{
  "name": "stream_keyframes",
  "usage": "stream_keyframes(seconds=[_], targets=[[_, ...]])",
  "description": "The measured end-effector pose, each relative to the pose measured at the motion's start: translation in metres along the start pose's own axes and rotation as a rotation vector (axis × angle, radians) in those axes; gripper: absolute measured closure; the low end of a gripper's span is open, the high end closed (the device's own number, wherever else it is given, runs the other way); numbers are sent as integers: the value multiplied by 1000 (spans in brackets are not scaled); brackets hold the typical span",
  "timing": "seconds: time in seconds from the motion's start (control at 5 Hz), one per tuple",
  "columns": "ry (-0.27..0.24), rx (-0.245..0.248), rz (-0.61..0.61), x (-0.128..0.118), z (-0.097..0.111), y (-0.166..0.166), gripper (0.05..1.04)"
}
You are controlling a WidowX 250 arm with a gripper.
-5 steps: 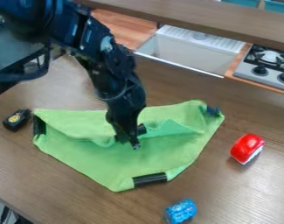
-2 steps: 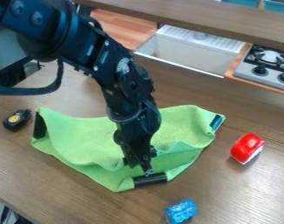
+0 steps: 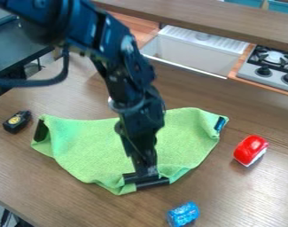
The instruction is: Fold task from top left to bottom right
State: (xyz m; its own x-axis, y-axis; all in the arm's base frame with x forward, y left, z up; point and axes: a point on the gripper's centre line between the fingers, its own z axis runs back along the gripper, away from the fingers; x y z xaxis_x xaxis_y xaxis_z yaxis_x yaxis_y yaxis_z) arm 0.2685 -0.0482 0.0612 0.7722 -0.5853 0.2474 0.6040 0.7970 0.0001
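The gripper (image 3: 147,174) hangs over the front corner of the green cloth (image 3: 92,142), opening at the cloth's folded-over corner. A black patch (image 3: 130,178) on that corner shows beside the fingertips, just above another black patch (image 3: 153,183) on the cloth's front corner. The cloth lies doubled over, its top layer spread fairly flat, with small creases along the front edges. Dark patches also mark its left and right corners. The arm covers part of the cloth's middle.
A small black and yellow object (image 3: 17,121) lies left of the cloth. The red toy (image 3: 250,150) is to its right, and a blue can-like object (image 3: 183,214) stands near the front. Behind are a white sink (image 3: 193,53) and a stove (image 3: 267,73).
The gripper has moved towards the front corner, bringing the held corner of the cloth with it. The raised folds have flattened, and the black patch now lies near the front one.
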Motion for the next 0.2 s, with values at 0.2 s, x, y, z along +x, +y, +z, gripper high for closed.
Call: stream_keyframes(seconds=[0.2], targets=[[-8,-59,-14,5,13,2,84]])
